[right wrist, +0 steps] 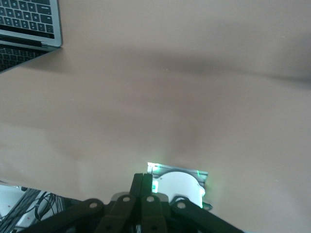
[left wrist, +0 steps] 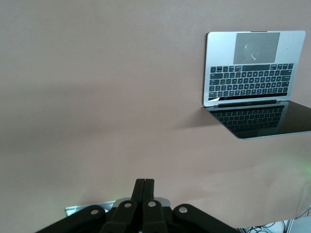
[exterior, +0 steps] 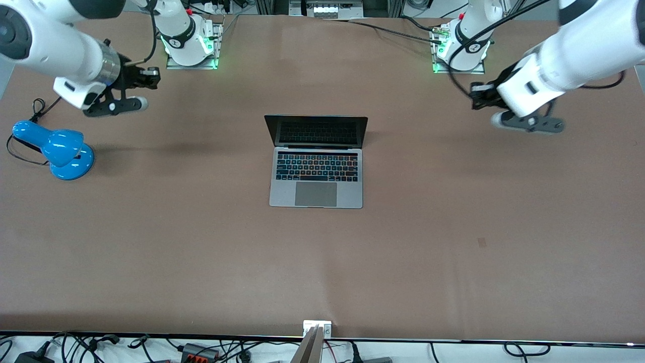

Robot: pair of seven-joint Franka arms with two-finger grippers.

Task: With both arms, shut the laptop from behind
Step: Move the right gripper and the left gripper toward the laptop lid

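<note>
The silver-grey laptop (exterior: pixel 316 174) stands open in the middle of the brown table, its dark screen upright and facing the front camera. It also shows in the left wrist view (left wrist: pixel 252 77), and one corner of it shows in the right wrist view (right wrist: pixel 26 24). My left gripper (exterior: pixel 476 96) is shut and empty, up in the air over the table toward the left arm's end, well apart from the laptop. My right gripper (exterior: pixel 151 75) is shut and empty, up over the table toward the right arm's end, also well apart from it. Their fingertips touch in both wrist views (left wrist: pixel 144 187) (right wrist: pixel 143 180).
A blue desk lamp (exterior: pixel 55 148) with a black cord sits near the table edge at the right arm's end. The arm bases (exterior: pixel 189 40) (exterior: pixel 461 48) stand at the table's edge farthest from the front camera. Cables lie along the edge nearest the camera.
</note>
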